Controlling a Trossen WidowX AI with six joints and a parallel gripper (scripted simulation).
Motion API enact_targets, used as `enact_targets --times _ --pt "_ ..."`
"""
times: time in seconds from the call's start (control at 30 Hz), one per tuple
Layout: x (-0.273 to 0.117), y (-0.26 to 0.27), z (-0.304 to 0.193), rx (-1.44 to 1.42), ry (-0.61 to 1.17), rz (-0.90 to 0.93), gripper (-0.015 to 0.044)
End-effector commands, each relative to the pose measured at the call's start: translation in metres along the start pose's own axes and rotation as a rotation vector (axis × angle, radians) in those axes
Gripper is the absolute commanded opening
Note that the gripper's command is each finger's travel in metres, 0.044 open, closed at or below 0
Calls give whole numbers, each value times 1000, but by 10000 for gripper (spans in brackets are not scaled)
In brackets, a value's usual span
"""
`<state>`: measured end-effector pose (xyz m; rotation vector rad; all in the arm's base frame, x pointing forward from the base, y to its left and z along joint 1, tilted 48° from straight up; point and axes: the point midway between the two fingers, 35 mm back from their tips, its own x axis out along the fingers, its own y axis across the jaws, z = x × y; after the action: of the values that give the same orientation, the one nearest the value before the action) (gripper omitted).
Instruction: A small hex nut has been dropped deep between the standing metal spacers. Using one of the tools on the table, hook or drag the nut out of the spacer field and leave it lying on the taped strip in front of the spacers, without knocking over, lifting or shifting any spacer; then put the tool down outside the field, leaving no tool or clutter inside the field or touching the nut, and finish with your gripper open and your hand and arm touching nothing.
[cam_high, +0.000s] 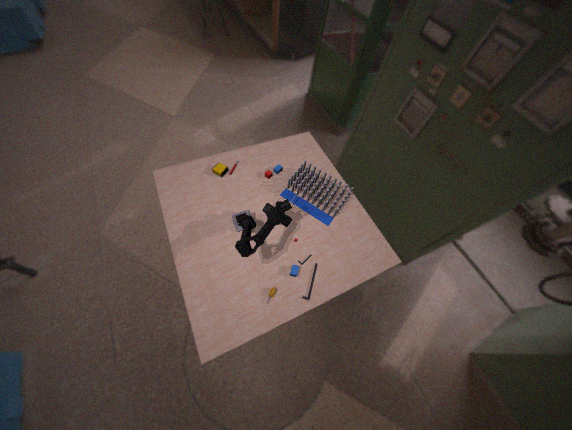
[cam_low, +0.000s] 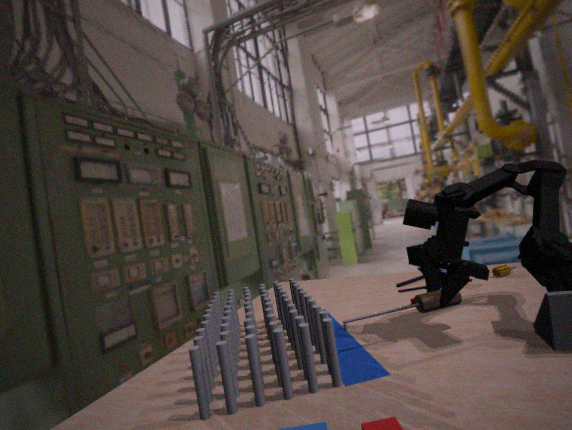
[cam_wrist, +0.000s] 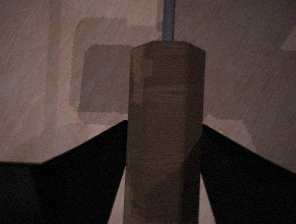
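Observation:
My gripper (cam_low: 446, 301) (cam_wrist: 162, 129) is shut on the wooden handle (cam_low: 429, 302) (cam_wrist: 165, 90) of a hook tool, low over the table in front of the blue taped strip (cam_high: 320, 216) (cam_low: 364, 369). The tool's thin metal rod (cam_low: 380, 314) (cam_wrist: 168, 20) points toward the spacers, and its short bent tip shows at the strip, outside the field. The tip seems slightly above the surface. The grey metal spacers (cam_high: 320, 189) (cam_low: 255, 371) stand upright in rows behind the strip. The hex nut cannot be made out in any view.
A long black hooked bar (cam_high: 312, 282), a small black hook (cam_high: 305, 260), a blue block (cam_high: 295, 270) and a yellow-handled tool (cam_high: 272, 292) (cam_low: 501, 270) lie on one side. A red block (cam_high: 268, 174) (cam_low: 382, 424) and another blue block (cam_high: 278, 169) lie near the spacers' other end.

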<state>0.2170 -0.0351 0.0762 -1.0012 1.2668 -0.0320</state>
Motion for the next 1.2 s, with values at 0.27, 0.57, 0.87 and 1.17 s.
enact_targets --times 0.27,0.57,0.87,1.17 --pt "-46 -3 29 8 -6 5 0" --pt "-83 -2 44 7 -5 -6 0" --pt "-87 7 58 -55 2 23 0" --pt "-88 30 92 -200 3 86 0"
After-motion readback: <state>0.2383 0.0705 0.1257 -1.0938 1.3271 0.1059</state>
